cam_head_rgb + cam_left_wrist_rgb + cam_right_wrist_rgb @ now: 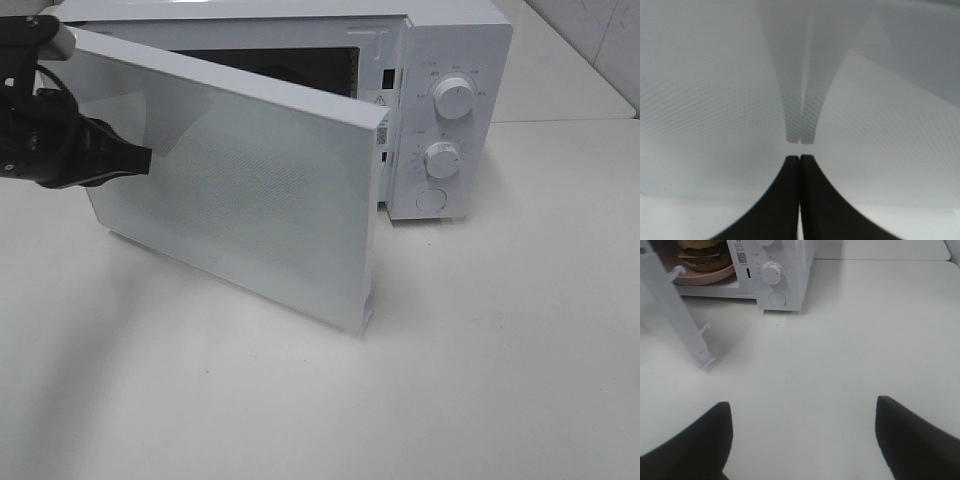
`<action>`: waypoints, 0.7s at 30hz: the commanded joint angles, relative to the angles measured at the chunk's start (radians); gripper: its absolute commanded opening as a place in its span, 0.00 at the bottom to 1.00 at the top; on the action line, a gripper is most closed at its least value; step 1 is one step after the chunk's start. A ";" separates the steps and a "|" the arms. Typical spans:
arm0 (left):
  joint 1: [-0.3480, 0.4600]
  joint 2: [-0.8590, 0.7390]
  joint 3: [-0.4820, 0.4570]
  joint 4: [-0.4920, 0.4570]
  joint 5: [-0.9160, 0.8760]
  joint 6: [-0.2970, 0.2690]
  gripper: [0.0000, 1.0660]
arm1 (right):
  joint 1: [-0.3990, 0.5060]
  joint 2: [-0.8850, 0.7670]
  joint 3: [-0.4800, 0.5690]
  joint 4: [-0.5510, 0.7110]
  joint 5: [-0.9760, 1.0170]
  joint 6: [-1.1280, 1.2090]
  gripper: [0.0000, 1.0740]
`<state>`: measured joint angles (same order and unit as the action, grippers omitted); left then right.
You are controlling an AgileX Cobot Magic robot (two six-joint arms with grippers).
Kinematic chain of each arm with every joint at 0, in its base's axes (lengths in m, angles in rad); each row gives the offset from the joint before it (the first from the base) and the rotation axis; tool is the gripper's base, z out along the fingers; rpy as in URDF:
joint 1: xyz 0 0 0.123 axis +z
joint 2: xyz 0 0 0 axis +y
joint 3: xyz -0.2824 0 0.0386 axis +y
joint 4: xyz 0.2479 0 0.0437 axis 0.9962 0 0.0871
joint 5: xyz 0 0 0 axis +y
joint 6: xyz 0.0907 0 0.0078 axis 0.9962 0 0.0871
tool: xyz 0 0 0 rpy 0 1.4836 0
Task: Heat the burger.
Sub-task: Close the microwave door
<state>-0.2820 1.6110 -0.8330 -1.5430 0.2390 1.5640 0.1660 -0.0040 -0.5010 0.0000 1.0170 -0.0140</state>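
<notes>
Resting inside microwave (470, 60), burger (702, 255) on plate (715, 276), door (250, 190) ajar

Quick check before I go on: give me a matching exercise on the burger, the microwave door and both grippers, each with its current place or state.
Things:
1. burger
2. microwave door
3. left gripper
4. right gripper

Places or states:
A. open, above the bare table
B. shut, tips pointing at the door's outer face
C. standing partway open
D. on the pink plate inside the microwave

Pairs: 1-D, 2-C, 3-B, 4-A
</notes>
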 commanded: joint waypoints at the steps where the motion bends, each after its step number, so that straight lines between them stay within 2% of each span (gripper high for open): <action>1: -0.037 0.056 -0.065 -0.014 0.002 0.002 0.00 | -0.003 -0.023 0.003 0.011 -0.017 -0.015 0.69; 6: -0.058 0.108 -0.120 -0.014 -0.005 0.002 0.00 | -0.003 -0.023 0.003 0.011 -0.017 -0.015 0.69; 8: -0.080 0.156 -0.179 -0.014 -0.010 0.002 0.00 | -0.003 -0.023 0.003 0.011 -0.017 -0.015 0.69; 11: -0.088 0.169 -0.195 -0.014 -0.016 0.002 0.00 | -0.003 -0.023 0.003 0.011 -0.017 -0.015 0.69; 16: -0.153 0.259 -0.296 -0.014 -0.059 0.002 0.00 | -0.003 -0.023 0.003 0.011 -0.017 -0.015 0.69; 19: -0.163 0.272 -0.313 -0.014 -0.064 0.002 0.00 | -0.003 -0.023 0.003 0.011 -0.017 -0.015 0.69; 21: -0.190 0.307 -0.359 -0.014 -0.082 0.002 0.00 | -0.003 -0.023 0.003 0.011 -0.017 -0.015 0.69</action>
<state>-0.4620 1.9030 -1.1550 -1.5370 0.2110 1.5650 0.1660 -0.0040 -0.5010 0.0000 1.0170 -0.0140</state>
